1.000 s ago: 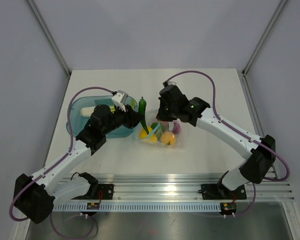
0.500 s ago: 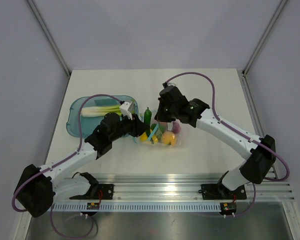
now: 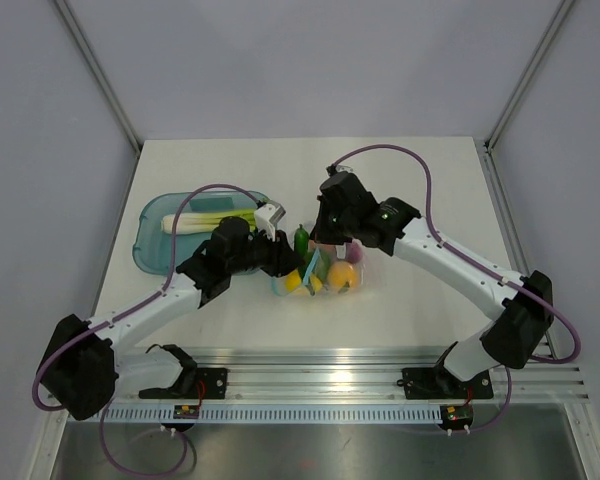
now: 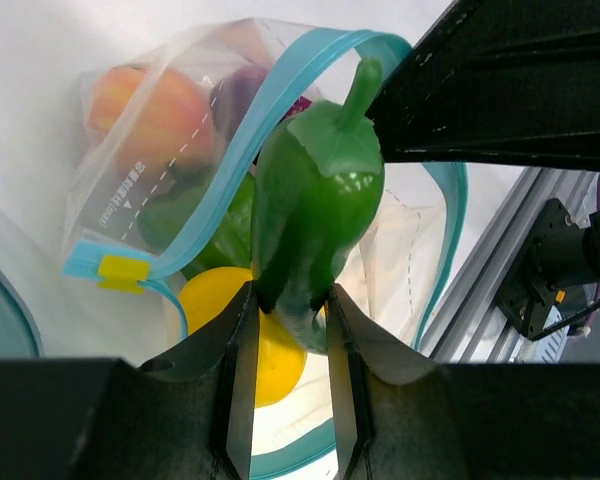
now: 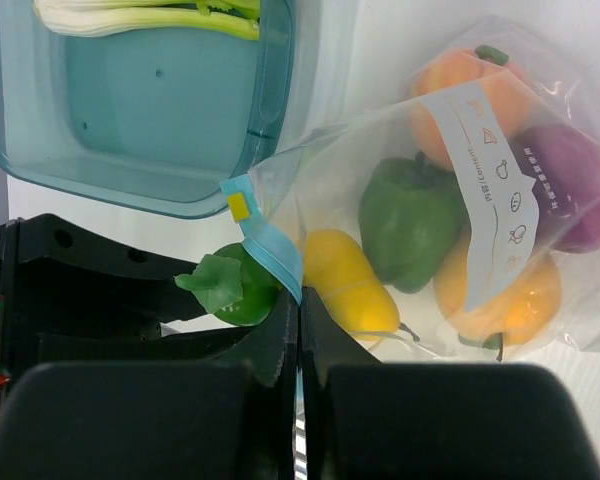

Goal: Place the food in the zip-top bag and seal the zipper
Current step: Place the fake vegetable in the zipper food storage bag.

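zip-top bag [image 5: 485,150] sits on my pale bench [image 3: 410,190], grey walls [image 3: 300,70] around; left claw [image 4: 290,295] grips a green pepper [image 4: 320,200], right claw [image 5: 298,300] pinches the zipper [image 5: 272,245].

green pepper [image 4: 318,215]: base hidden inside left pincer [image 4: 290,300]
zipper [image 5: 270,245]: a stretch hidden inside right pincer [image 5: 298,300]
stalks [image 5: 150,18], tray [image 5: 150,110]: cut off at top edge

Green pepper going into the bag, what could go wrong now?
1. The pepper, held by the left tool, sits right at the zipper; it might catch on that strip instead of sliding in.
2. The right tool pinches only a thin bit of zipper; if it slips, the bag mouth may flop shut.
3. The bag already looks crowded, so the pepper might stick out and block sealing.
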### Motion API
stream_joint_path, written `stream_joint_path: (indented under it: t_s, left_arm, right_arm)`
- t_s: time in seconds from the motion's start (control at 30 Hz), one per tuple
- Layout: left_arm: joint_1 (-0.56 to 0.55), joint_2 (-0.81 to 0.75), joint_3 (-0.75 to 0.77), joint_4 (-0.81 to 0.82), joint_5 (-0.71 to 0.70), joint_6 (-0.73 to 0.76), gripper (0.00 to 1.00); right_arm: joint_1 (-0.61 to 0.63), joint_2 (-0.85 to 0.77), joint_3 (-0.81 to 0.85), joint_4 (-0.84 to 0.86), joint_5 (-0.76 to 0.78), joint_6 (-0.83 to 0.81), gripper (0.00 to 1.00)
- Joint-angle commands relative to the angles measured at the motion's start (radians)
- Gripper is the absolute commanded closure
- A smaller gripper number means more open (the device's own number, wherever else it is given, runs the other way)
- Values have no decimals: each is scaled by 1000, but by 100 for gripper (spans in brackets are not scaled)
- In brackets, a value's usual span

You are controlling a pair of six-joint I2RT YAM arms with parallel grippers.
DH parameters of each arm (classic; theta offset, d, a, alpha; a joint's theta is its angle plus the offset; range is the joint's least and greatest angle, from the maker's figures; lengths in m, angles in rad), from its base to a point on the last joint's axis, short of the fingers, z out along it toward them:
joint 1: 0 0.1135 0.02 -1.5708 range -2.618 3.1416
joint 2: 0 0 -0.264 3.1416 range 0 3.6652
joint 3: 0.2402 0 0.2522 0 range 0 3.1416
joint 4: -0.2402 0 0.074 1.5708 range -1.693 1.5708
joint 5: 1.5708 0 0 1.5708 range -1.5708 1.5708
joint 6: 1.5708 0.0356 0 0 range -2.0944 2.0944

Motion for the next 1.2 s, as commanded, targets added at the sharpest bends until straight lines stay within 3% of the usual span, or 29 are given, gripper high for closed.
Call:
stream_joint_path:
  t_s: [0.0, 0.23, 0.47, 0.67, 0.83, 0.9, 0.97, 1.0, 1.03, 1.17]
  left_arm:
    - [-5, 42, 65, -73, 83, 63, 100]
    - [-5, 131, 153, -218, 67, 118, 100]
    - [-5, 122, 151, -228, 50, 132, 100]
    - [-5, 160, 194, -341, 24, 198, 100]
    - [-5, 218, 208, -315, 76, 170, 98]
    - [-5, 240, 243, -324, 97, 158, 76]
    - [-5, 246, 280, -356, 108, 153, 41]
    - [-5, 238, 287, -364, 108, 152, 28]
    - [-5, 226, 295, -376, 106, 150, 1]
    - [-5, 107, 335, -428, 64, 165, 1]
  right_arm:
    - [8, -57, 7, 58, -12, 10, 100]
    - [8, -86, 0, 53, 3, 6, 100]
    - [7, -91, -2, 46, 11, 4, 100]
    - [8, -89, -3, 53, 10, 4, 100]
    - [8, -92, -6, 64, 0, 6, 100]
    - [7, -91, -5, 58, 2, 6, 100]
    - [7, -91, -5, 50, 11, 6, 100]
    - [7, -91, -6, 47, 13, 4, 100]
    - [7, -91, -8, 44, 19, 4, 100]
    - [7, -89, -14, 47, 25, 6, 100]
